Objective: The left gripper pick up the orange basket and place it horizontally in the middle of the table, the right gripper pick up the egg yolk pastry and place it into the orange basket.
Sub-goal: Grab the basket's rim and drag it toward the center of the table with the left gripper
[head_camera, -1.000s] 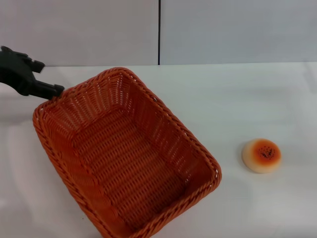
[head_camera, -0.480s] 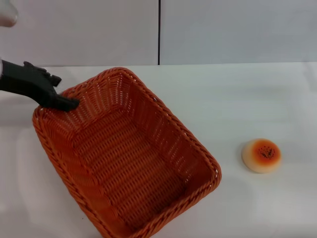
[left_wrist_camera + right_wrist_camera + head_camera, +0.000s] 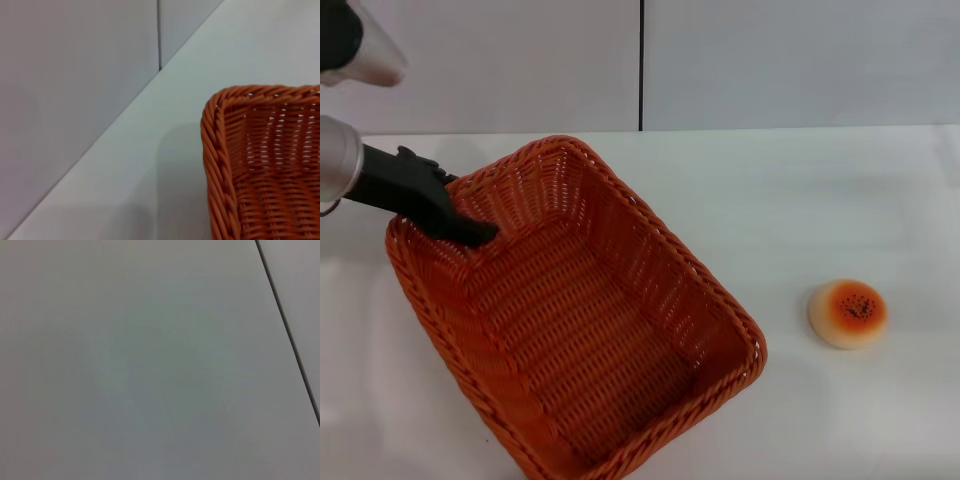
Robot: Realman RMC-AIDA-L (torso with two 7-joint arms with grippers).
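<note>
Head view shows the left gripper (image 3: 475, 235) reaching in from the upper left of the frame, its dark tip dipped over the braided rim of the orange basket (image 3: 575, 320) at the basket's upper-left corner; whether the jaws are wide, narrow or pinching the rim I cannot tell. The basket lies skewed on the table (image 3: 800, 200), running from upper left to lower right across the left and centre of the frame. The egg yolk pastry (image 3: 848, 313) sits alone at the right, well apart from the basket. The right gripper is not in sight. The step in hand looks like taking hold of the basket rim; next the grip must be firm on the weave, then the basket turned level and centred
</note>
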